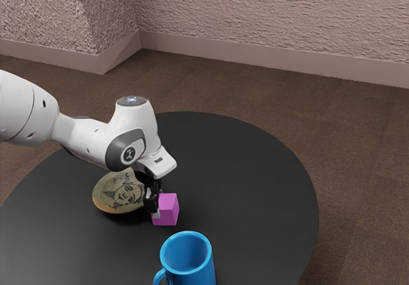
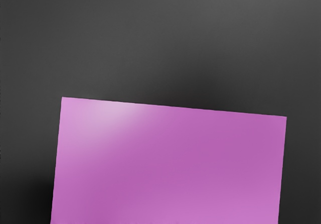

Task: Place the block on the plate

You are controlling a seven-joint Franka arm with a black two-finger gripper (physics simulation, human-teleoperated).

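Block: small cube, solid magenta-pink, plain flat faces, crisp straight edges; its tone varies slightly from face to face. Wrist view: smooth surface close beneath the hand, pale sheen near one corner, softer pink shading elsewhere. Position: at the gripper, just beside the tan plate with its dark drawing, over the round black table; contact with the tabletop undetermined. Blue mug nearby. Hand state: cannot tell whether released or grasping the block.
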